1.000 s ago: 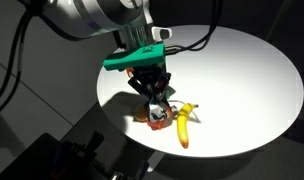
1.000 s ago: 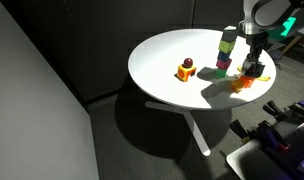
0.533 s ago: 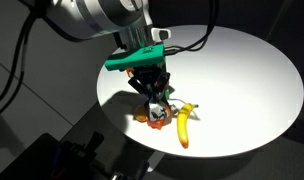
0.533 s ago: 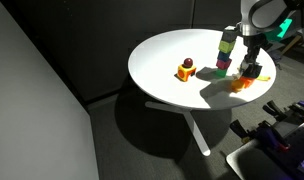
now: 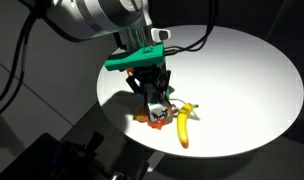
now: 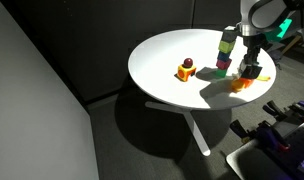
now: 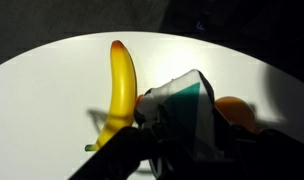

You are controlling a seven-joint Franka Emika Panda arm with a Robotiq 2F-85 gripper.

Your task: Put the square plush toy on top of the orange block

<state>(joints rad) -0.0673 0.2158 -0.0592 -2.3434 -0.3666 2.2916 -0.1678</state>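
Note:
The square plush toy (image 7: 188, 108), white with a teal-green triangle, sits between my gripper's (image 7: 182, 150) dark fingers in the wrist view. It fills the gap between them, and whether they still press on it does not show. The round orange thing (image 7: 235, 112) peeks out behind the toy on the right. In an exterior view my gripper (image 5: 154, 98) points down at a slant over the orange block (image 5: 150, 117), with the toy (image 5: 158, 106) low between the fingers, on or just above the block. From the far side, my gripper (image 6: 252, 68) hangs over the orange block (image 6: 242, 84).
A yellow banana (image 5: 182, 126) (image 7: 120, 85) lies right beside the block. A tall stack of coloured blocks (image 6: 226, 50) stands close behind my gripper. A small orange-yellow piece with a dark top (image 6: 186, 70) sits mid-table. The round white table (image 5: 242, 70) drops off near the block.
The arm has stayed in place over the block. The fingers look a little wider apart round the toy than before.

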